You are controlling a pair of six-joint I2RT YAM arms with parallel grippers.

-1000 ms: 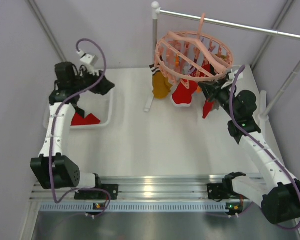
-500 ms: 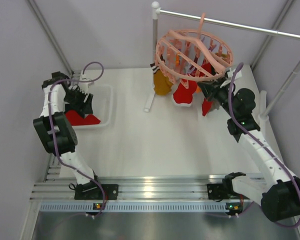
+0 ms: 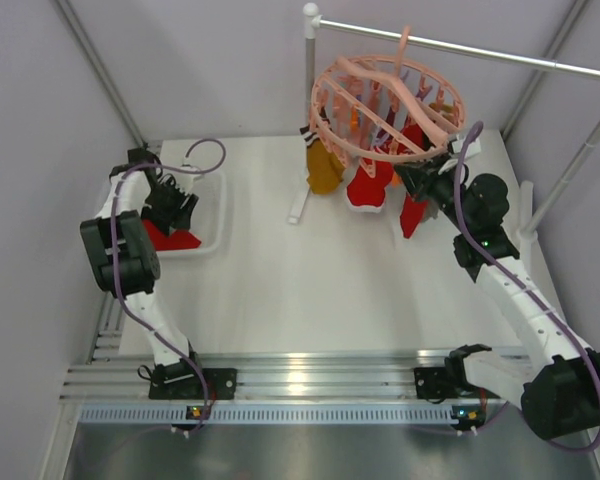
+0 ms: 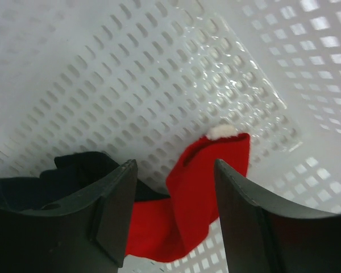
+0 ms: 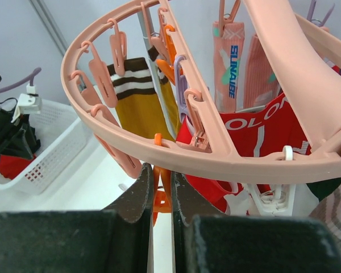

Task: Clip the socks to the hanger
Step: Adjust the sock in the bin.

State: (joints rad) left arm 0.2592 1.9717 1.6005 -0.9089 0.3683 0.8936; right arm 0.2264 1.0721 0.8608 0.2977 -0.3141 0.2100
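A red sock (image 4: 207, 182) and a black sock (image 4: 79, 170) lie on the floor of the white mesh basket (image 4: 159, 85). My left gripper (image 4: 175, 170) hangs just over them, open, its fingers either side of the red sock without pinching it. From above, the left gripper (image 3: 170, 212) is inside the basket (image 3: 215, 205). The salmon-pink hanger (image 3: 385, 95) hangs from the rail with a yellow sock (image 3: 323, 170) and red socks (image 3: 368, 185) clipped on. Under the hanger's ring (image 5: 261, 156), my right gripper (image 5: 162, 170) is shut on an orange clip (image 5: 163, 187).
A metal rail (image 3: 500, 55) on a white stand (image 3: 308, 120) carries the hanger at the back. A slanted white post (image 3: 570, 175) stands at the far right. More pink and orange clips (image 5: 116, 48) dangle round the ring.
My left arm has swung back and down into the basket, over the red sock, with its jaws a little narrower. The right arm and hanger have hardly moved.
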